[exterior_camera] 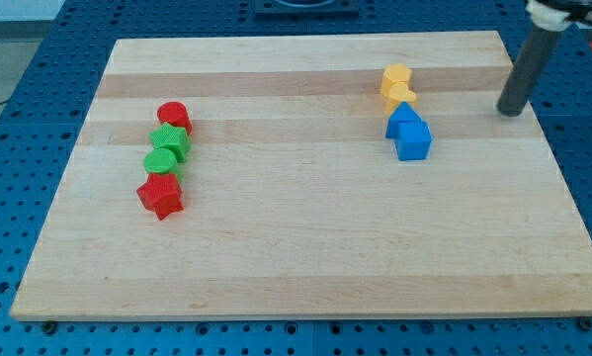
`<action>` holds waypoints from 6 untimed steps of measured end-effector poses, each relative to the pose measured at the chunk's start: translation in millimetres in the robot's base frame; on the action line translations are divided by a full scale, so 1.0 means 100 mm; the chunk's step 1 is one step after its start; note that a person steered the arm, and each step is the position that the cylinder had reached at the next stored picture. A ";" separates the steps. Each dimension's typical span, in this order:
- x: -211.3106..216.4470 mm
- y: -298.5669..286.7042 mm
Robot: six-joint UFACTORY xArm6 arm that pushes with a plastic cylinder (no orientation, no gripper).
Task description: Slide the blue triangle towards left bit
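The blue triangle (403, 118) lies at the upper right of the wooden board (305, 237), touching a blue cube (413, 139) just below it. Two yellow blocks (397, 84) sit directly above the triangle, touching it. My tip (511, 110) is at the board's right side, about a hundred pixels to the right of the blue triangle and level with it, touching no block.
At the left stands a column of blocks: a red cylinder (174, 116), a green star-like block (170, 140), a green round block (160, 161) and a red star (161, 196). The board lies on a blue perforated table (39, 109).
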State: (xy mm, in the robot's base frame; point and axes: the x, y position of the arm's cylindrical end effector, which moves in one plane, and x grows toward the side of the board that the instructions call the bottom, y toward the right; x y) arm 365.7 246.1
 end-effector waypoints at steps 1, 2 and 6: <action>0.01 -0.50; 0.01 -0.78; 0.01 -1.62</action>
